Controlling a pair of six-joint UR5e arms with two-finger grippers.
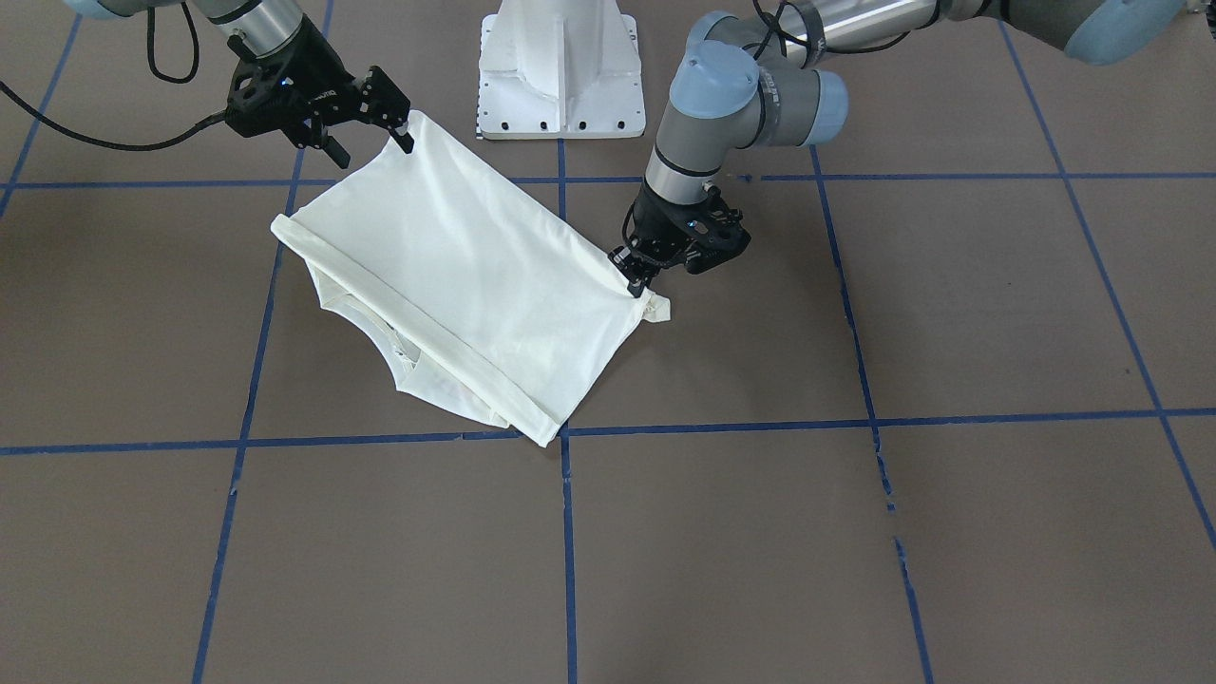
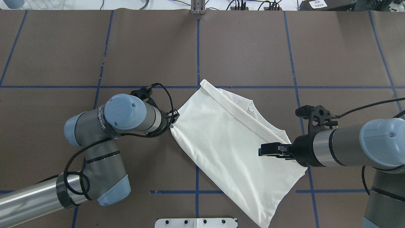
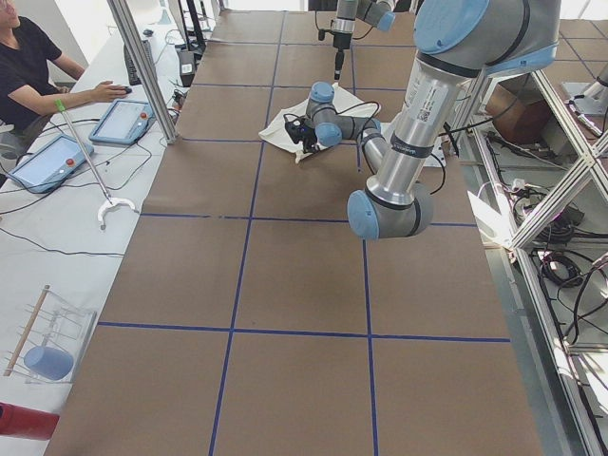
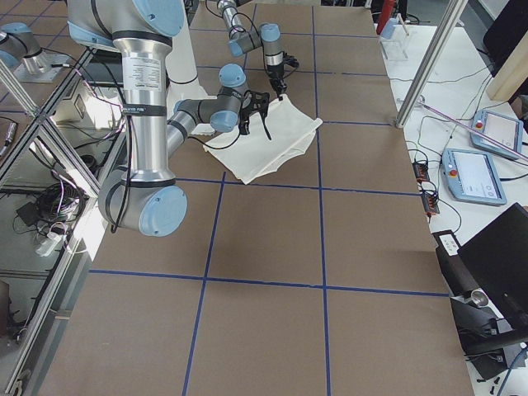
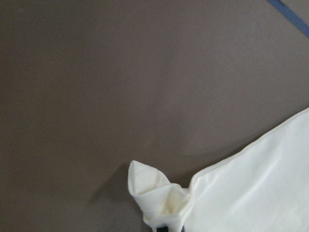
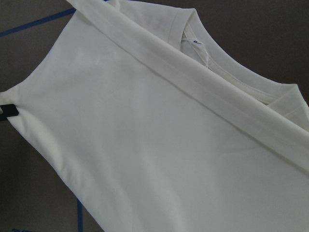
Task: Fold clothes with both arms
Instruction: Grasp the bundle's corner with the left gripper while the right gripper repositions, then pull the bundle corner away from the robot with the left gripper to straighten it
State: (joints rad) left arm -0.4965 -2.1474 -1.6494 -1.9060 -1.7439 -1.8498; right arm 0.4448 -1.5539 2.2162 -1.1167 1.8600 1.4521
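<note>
- Two grippers are working one T-shirt (image 1: 456, 256), which is lying plain side up and doubled over near the robot-side edge of the bench (image 1: 855, 532), about midway between its ends.
- The left gripper (image 1: 635, 281) is pinching a bunched corner (image 5: 154, 198) with its fingers closed, low at the surface. The right gripper (image 1: 373, 149) is hovering above the cloth with fingers spread wide, gripping nothing.
- The fold is probably finishing: the left should be keeping its hold and dragging the corner along, turning the shirt.
- Wide room is lying toward the operators' edge and both ends, while the pedestal base (image 1: 560, 85) is standing near the shirt's robot-side corner.
</note>
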